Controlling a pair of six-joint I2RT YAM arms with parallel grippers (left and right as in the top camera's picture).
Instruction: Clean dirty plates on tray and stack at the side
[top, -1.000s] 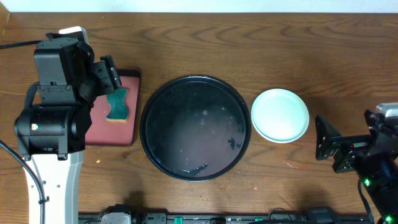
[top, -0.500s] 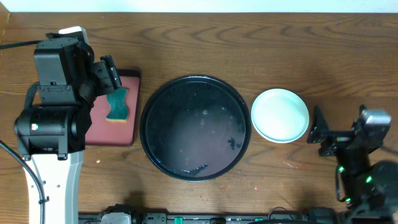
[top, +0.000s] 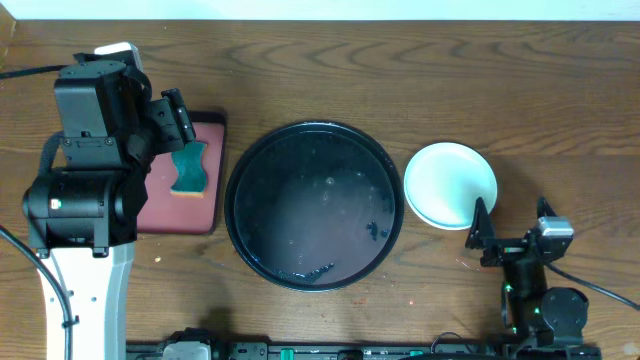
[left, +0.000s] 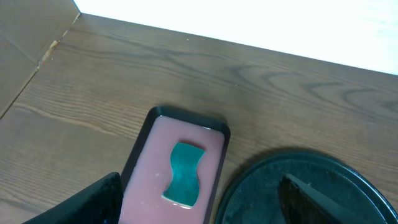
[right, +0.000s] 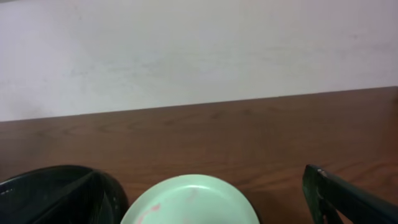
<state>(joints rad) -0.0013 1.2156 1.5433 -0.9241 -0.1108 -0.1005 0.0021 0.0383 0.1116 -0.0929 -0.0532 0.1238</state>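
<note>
The round black tray (top: 313, 204) lies mid-table with no plates on it, only wet smears. A pale mint-green plate (top: 450, 184) sits on the table right of the tray; it may top a stack, I cannot tell. In the right wrist view the plate (right: 189, 202) shows a faint red smear. My right gripper (top: 510, 240) is open and empty just below and right of the plate, one finger above the plate's rim and the other off to the right. My left gripper (left: 205, 202) is open and empty above the teal sponge (left: 183, 173). No yellow plate is visible.
The teal sponge (top: 187, 167) lies on a small red rectangular tray (top: 175, 210) left of the black tray (left: 292, 193). The left arm's body (top: 85, 150) stands over the table's left side. A pale wall runs behind the table.
My right arm has swung in from the right edge toward the front middle-right, turning so its gripper now faces the mint plate. The left arm, sponge and trays have not moved.
</note>
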